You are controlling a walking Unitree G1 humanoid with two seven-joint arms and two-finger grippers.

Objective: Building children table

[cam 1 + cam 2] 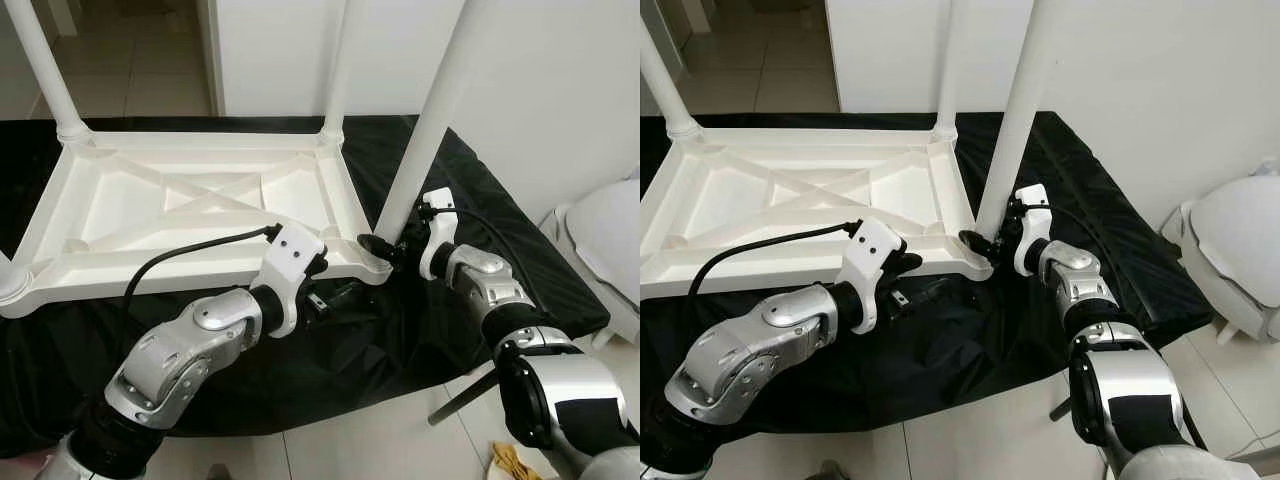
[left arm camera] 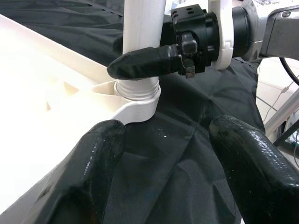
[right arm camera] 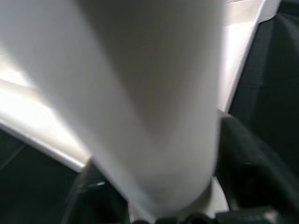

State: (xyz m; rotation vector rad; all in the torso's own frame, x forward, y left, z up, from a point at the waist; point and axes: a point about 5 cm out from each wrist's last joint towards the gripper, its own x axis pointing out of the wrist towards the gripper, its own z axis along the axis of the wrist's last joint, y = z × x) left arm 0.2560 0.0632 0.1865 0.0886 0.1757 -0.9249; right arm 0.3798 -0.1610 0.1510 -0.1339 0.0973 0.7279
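A white children's table (image 1: 180, 200) lies upside down on a black cloth (image 1: 330, 370). Its near right leg (image 1: 420, 150) stands upright in the corner socket (image 2: 138, 100). My right gripper (image 1: 385, 245) is shut on that leg just above the socket; one black finger (image 2: 145, 63) crosses the leg's front. In the right wrist view the leg (image 3: 154, 93) sits close between the fingers. My left gripper (image 2: 173, 158) is open, held low over the cloth just in front of that corner, with nothing between its fingers (image 2: 93, 172).
Two more legs stand at the far corners (image 1: 45, 70) (image 1: 335, 70). The white wall (image 1: 540, 90) is close behind the table. A white seat (image 1: 610, 240) stands on the right. A dark rod (image 1: 465, 400) and a yellow object (image 1: 510, 460) lie on the tiled floor nearby.
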